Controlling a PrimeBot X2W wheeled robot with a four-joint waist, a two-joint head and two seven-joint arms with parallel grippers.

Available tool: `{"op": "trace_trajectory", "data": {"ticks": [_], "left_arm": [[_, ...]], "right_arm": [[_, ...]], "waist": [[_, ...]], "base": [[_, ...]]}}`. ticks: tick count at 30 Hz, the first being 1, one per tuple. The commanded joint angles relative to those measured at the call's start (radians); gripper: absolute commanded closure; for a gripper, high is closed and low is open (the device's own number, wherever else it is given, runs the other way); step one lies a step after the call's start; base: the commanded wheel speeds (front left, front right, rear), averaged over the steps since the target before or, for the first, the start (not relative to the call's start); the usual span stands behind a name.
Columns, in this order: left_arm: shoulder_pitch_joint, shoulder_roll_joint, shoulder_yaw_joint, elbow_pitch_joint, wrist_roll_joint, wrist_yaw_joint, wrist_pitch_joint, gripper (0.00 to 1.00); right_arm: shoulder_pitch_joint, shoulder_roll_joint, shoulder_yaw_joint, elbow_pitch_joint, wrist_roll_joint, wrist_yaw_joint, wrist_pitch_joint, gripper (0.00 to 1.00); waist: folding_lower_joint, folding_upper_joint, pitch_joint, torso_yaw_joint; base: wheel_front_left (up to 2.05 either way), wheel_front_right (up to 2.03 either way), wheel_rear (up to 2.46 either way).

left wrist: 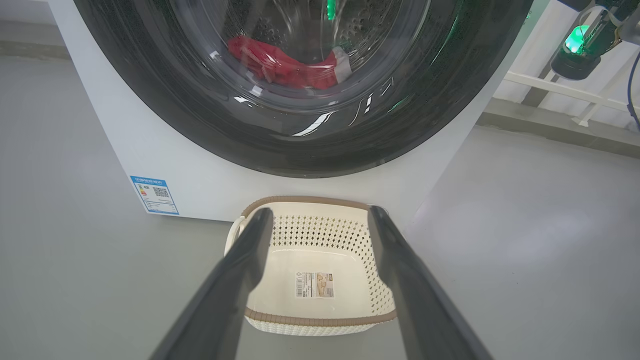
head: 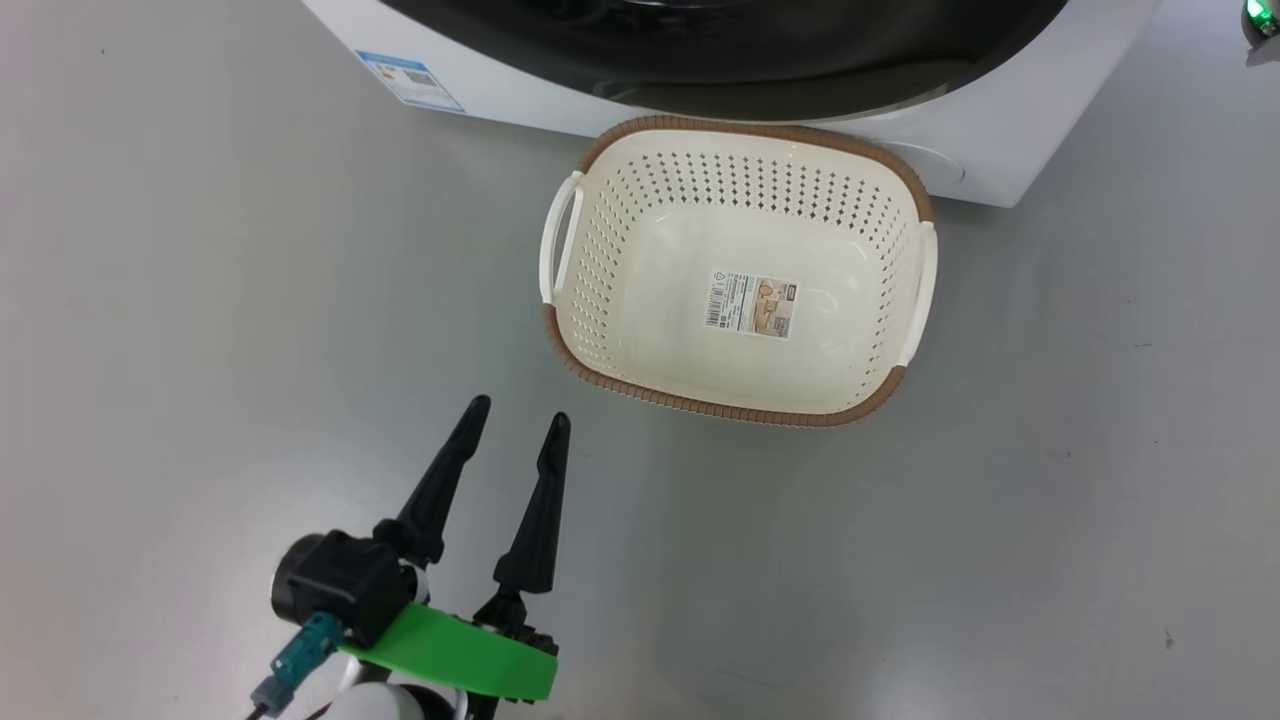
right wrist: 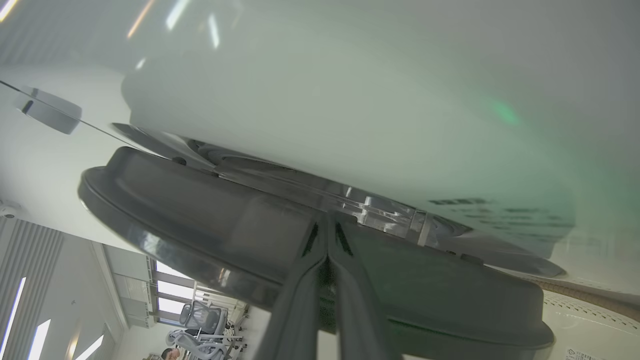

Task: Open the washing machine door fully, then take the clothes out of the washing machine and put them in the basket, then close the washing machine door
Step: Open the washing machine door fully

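From the head view, the cream basket [head: 600,290] with its brown rim stands on the grey floor [head: 200,300], its far edge against the white washing machine [head: 1000,130], below the glossy black door [head: 760,60]. A paper label [head: 752,304] lies on the basket's bottom, with nothing else inside, and a blue sticker [head: 410,80] sits at the machine's lower left corner. The left gripper [head: 520,410] hangs low at the lower left, near the basket but apart from it, its two dark fingers spread and holding nothing. From the left wrist view, the left gripper [left wrist: 321,212] points at the basket [left wrist: 320,318], its fingers set wide to either side of it. Above, the door [left wrist: 200,115] covers the front of the washing machine [left wrist: 150,150], and the red clothes [left wrist: 285,67] with white trim lie in the drum behind the glass. The sticker [left wrist: 154,195] shows at the left, and a green light [left wrist: 575,45] glows on a dark part at the upper right. From the right wrist view, the right gripper [right wrist: 327,222] has its fingers pressed together with nothing between them, tips at the seam between the door's dark rim [right wrist: 200,220] and the white machine front [right wrist: 350,125]. The basket [right wrist: 590,320] shows at the lower right, and a person [right wrist: 172,354] sits by a chair [right wrist: 192,317] far off at the bottom left.
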Motion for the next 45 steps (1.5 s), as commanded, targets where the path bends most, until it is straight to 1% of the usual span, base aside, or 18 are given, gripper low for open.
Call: {"op": "trace_trajectory", "data": {"ticks": [1,8,17,32,45], "left_arm": [[-0.018,0.012,0.027,-0.026,-0.006,0.008,-0.009,0.0],[-0.026,0.012,0.016,-0.024,-0.015,0.01,-0.009,0.0],[-0.023,0.012,0.007,-0.021,-0.017,0.017,-0.009,0.0],[0.007,0.012,0.013,-0.016,-0.004,0.019,-0.009,0.0],[0.028,0.012,0.03,-0.015,0.008,0.019,-0.009,0.0]], "right_arm": [[-0.018,0.016,-0.003,-0.016,0.011,0.001,0.011,1.0],[-0.04,0.028,-0.016,0.022,0.017,0.001,0.056,1.0],[-0.011,0.058,0.0,0.037,0.001,0.001,0.113,1.0],[0.106,0.104,0.004,-0.016,-0.016,0.001,0.156,1.0],[0.228,0.17,0.017,-0.08,-0.027,0.001,0.201,1.0]], "waist": [[0.0,-0.0001,0.003,0.003],[0.0,-0.0001,0.006,0.013],[0.0,-0.0001,-0.018,0.015],[0.0,-0.0001,-0.089,-0.002],[0.0,-0.0001,-0.133,-0.016]], "base": [[0.0,0.0,0.0],[0.0,0.0,0.0],[0.0,0.0,0.0],[0.0,0.0,0.0],[0.0,0.0,0.0]]}}
